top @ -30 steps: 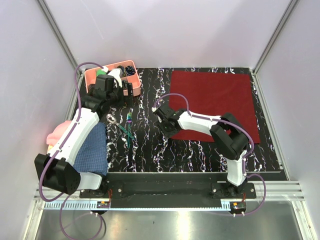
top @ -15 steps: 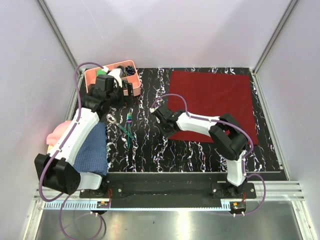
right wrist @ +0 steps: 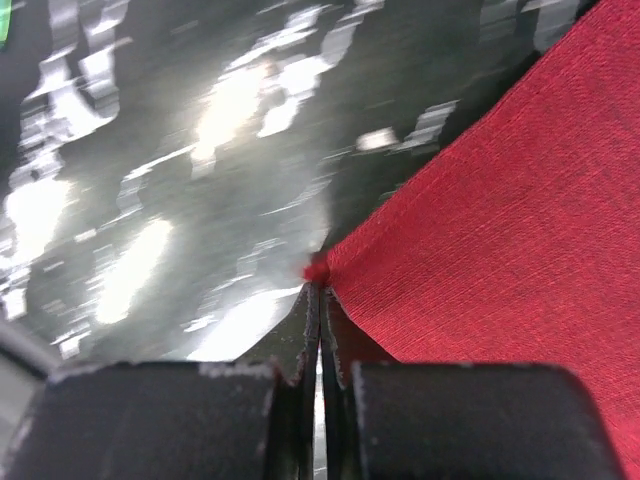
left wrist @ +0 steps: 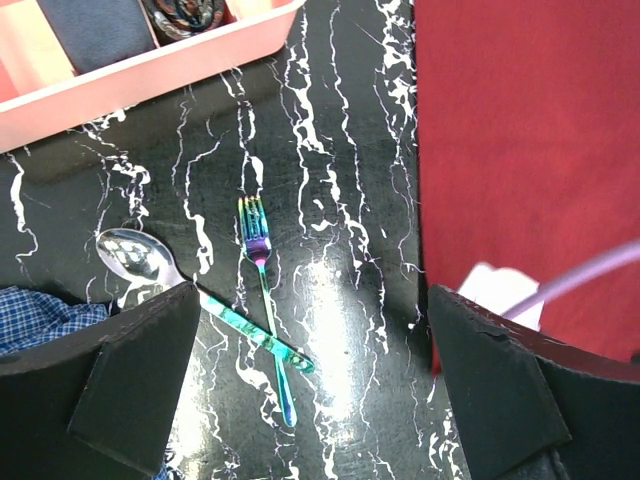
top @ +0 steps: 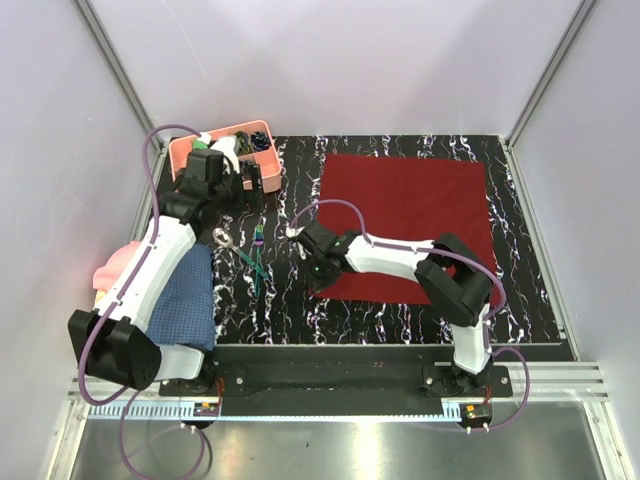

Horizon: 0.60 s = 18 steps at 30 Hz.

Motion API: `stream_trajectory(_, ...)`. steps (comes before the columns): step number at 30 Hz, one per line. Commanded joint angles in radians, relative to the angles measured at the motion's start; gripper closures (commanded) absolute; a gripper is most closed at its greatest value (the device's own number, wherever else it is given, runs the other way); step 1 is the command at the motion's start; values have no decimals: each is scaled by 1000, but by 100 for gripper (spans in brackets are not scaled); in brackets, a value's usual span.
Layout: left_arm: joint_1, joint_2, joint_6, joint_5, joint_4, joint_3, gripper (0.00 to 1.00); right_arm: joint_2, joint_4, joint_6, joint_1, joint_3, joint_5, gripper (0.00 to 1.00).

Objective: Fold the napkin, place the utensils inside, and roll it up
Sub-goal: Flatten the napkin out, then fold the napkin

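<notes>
Where the right end effector (right wrist: 320, 295) meets the cloth, its two fingers are pressed together, clamped on the near-left corner of the napkin (right wrist: 480, 200). A small red nub of fabric shows right at the tips. Wrist view is blurred over the tabletop (right wrist: 150, 150) beyond that corner.

From above: right end effector (top: 312, 268) low at the middle of the tabletop (top: 290, 310), arm reaching leftward over the napkin's near edge. Napkin (top: 420, 200) dark red, lying flat and unfolded on the right half of the tabletop.

Left end effector (left wrist: 312, 295): fingers spread wide apart, nothing between them, hanging above the utensils. From above it (top: 245, 185) sits just beside the pink tray (top: 225, 135) at the far left corner.

Utensils lie on bare tabletop, left of the napkin and apart from it. Fork (left wrist: 258, 250), purple-to-teal tint, tines pointing away from the arm bases. Spoon (left wrist: 135, 258), silvery bowl, just to the fork's left; a teal handle crosses the fork's shaft.

Blue checked cloth (top: 190, 300) at the near left, partly under the left arm. Pink cloth (top: 112, 268) beyond it at the edge.
</notes>
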Motion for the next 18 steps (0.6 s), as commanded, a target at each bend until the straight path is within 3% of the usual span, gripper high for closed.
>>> stream_trajectory(1, 19, -42, -14, -14, 47, 8, 1, -107, 50, 109, 42, -15, -101, 100)
stream_trajectory(7, 36, -40, -20, -12, 47, 10, 1, -183, -25, 21, 16, -3, 55, 100)
stream_trajectory(12, 47, -40, -23, -11, 47, 10, 1, -231, -54, -32, -100, -20, 63, 100)
stream_trajectory(15, 51, -38, -28, 1, 47, 10, 1, -228, -83, -55, -100, -3, 31, 100)
stream_trajectory(18, 57, -37, -37, 20, 47, 10, 1, -197, -79, -17, -56, 3, -17, 89)
